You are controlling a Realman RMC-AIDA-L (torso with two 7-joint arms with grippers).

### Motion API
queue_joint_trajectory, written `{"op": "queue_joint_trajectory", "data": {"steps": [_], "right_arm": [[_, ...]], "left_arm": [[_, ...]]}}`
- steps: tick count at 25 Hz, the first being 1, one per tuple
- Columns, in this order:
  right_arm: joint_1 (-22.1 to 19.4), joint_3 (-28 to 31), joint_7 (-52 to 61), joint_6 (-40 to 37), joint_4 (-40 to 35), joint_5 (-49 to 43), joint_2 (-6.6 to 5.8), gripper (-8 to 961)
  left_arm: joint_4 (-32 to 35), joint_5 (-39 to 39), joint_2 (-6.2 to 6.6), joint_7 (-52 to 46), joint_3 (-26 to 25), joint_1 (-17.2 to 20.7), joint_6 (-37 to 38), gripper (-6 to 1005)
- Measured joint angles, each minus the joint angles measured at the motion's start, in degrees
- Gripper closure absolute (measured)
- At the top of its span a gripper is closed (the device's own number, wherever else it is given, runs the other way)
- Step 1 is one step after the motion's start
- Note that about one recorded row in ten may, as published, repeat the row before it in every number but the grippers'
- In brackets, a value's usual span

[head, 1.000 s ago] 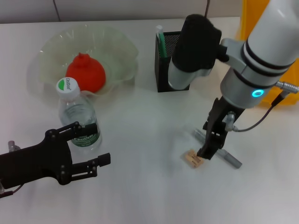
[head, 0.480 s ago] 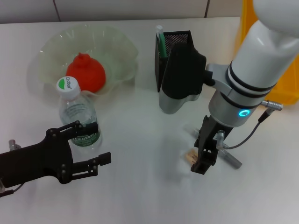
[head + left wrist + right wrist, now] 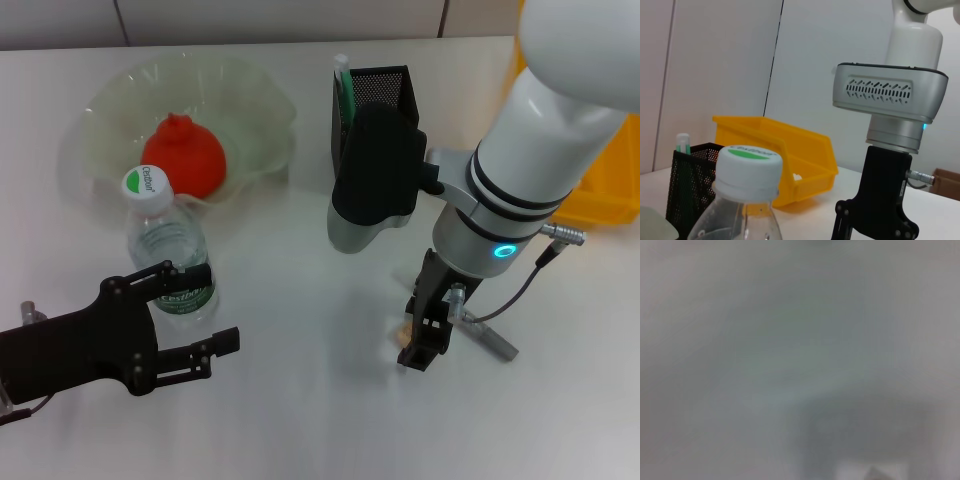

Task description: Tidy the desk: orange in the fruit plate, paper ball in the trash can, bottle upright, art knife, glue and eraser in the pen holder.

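right gripper (image 3: 420,350): black, low over smooth white desk (image 3: 300,420), covering small tan eraser (image 3: 402,330), finger state unclear | grey slim art knife (image 3: 490,340) flat just beside | left gripper (image 3: 195,320): spread open, beside upright clear plastic bottle (image 3: 165,250) | orange (image 3: 183,155) in wavy translucent fruit plate (image 3: 255,110) | black mesh pen holder (image 3: 385,85) behind

Head view: bright, even overhead light on the white desk (image 3: 300,420); shadows soft and short, a faint one under the right arm's hand (image 3: 420,345); mild sheen on the fruit plate (image 3: 255,110) and bottle (image 3: 165,245); focus sharp throughout; upper right arm casing close to blown out. Left wrist view: well lit, flat; bottle cap close up and slightly soft, background wall pale. Right wrist view: fully defocused, grey-green smear, nothing resolvable.
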Motion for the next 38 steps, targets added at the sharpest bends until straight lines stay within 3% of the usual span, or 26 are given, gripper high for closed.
{"op": "queue_joint_trajectory", "data": {"steps": [14, 24, 28, 33, 38], "right_arm": [[0.3, -2.1, 0.18, 1.44, 1.63, 0.2, 0.0, 369], [-0.34, -0.76, 0.0, 0.66, -0.46, 0.88, -0.2, 516], [-1.07, 5.85, -0.26, -2.75, -5.07, 0.43, -0.46, 550], [-2.51, 20.87, -0.5, -6.21, -17.27, -3.07, -0.59, 566], [-1.4, 31.09, -0.34, -0.25, -18.95, -5.35, -0.63, 577]], "left_arm": [[-0.08, 0.0, -0.07, -0.04, -0.01, 0.0, 0.0, 170], [-0.08, 0.0, -0.09, -0.14, -0.03, 0.13, 0.0, 170], [-0.08, 0.0, -0.02, -0.1, -0.25, 0.32, 0.14, 170], [-0.08, -0.01, 0.14, -0.02, -0.35, 0.42, 0.33, 169], [-0.08, 0.0, 0.05, 0.28, -0.44, 0.32, 0.36, 169]]}}
